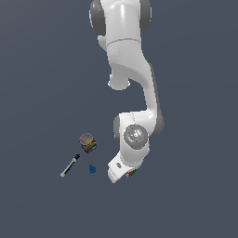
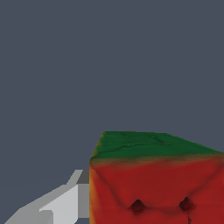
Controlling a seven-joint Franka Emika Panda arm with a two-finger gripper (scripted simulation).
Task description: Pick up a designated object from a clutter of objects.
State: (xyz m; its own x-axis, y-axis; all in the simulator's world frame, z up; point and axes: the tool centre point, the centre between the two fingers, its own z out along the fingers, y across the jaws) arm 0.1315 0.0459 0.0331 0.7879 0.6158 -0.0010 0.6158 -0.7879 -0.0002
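The designated object, a cube [image 2: 153, 179] with a green top and a red side, fills the near corner of the wrist view. One light grey finger [image 2: 65, 205] meets the cube's side; the other finger is hidden. In the exterior view only a red-green sliver of the cube [image 1: 132, 173] shows from under my gripper [image 1: 122, 173], which hangs low over it. The hand hides the jaws, so their state is unclear. The rest of the clutter of objects lies toward the exterior view's left.
A short rainbow-labelled can [image 1: 87, 143] stands toward the exterior view's left of the hand. A black-and-white marker [image 1: 69, 166] and a tiny blue piece [image 1: 92, 168] lie near it. The arm's white links [image 1: 132, 83] reach across the upper middle.
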